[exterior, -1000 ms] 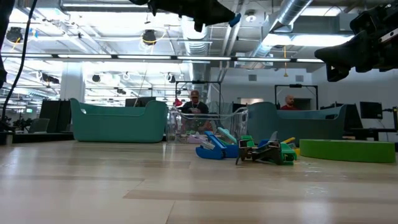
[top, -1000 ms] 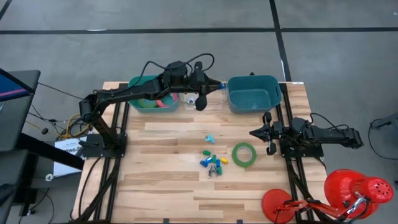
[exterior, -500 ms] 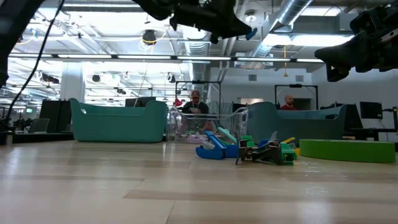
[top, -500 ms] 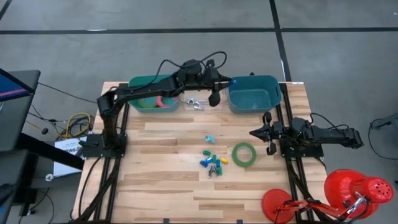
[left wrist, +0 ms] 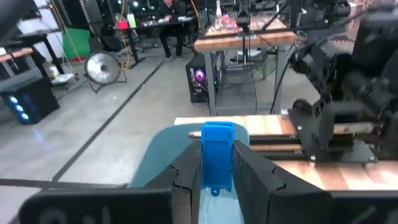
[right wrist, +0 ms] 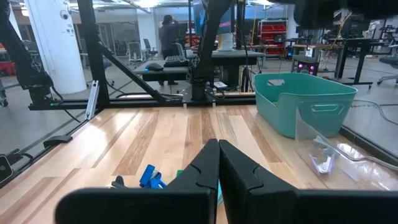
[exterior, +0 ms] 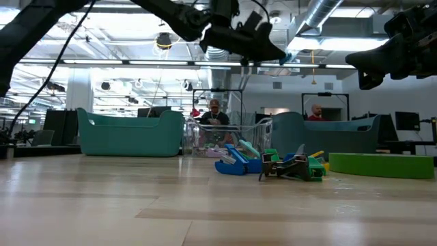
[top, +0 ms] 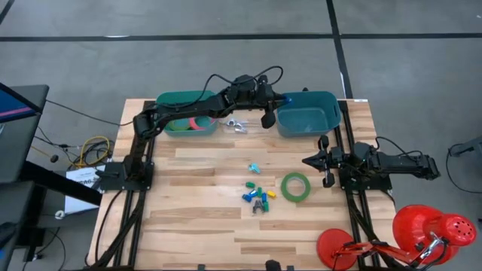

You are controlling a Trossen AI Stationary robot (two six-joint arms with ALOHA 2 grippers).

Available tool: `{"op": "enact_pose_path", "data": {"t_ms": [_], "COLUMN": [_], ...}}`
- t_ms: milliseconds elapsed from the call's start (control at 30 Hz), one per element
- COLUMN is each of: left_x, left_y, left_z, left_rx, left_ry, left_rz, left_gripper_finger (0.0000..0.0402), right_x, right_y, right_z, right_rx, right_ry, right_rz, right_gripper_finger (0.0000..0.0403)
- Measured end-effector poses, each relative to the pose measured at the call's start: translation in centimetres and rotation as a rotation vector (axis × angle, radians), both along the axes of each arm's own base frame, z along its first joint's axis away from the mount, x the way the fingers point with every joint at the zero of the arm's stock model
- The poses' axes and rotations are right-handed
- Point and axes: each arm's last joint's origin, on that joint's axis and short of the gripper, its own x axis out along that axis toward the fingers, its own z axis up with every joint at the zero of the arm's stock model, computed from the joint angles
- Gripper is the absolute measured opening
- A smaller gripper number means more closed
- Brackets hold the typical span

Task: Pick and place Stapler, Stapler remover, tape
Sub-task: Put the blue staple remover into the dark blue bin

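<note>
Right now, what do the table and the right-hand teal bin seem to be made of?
The table looks like pale wood with a smooth finish: plank seams and grain show. The right teal bin looks like moulded plastic, matte: one even colour, rounded corners. Neither is certain.

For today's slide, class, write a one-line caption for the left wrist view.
Left hand grips a small blue piece above the teal bin.
</note>
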Motion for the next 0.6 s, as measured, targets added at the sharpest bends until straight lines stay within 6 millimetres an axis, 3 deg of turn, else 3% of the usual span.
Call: {"op": "enact_pose_path", "data": {"t_ms": [367,600], "left_x": [1.7,1.8], "left_y": [0.7,0.8], "left_z": [-4.2,-5.0], "left_rx": [-0.008,-0.007], "left_ry": [0.020,0.038], "left_rz": [-0.001,0.009], "left_gripper_finger": [0.0066,0.0066], "right_x": [0.0,0.0], "right_y": [0.0,0.0], "right_z": [0.0,0.0], "right_rx": [0.000,0.000], "right_ry": [0.000,0.000], "right_rz": [0.000,0.000], "right_gripper_finger": [0.0000,0.0000]}}
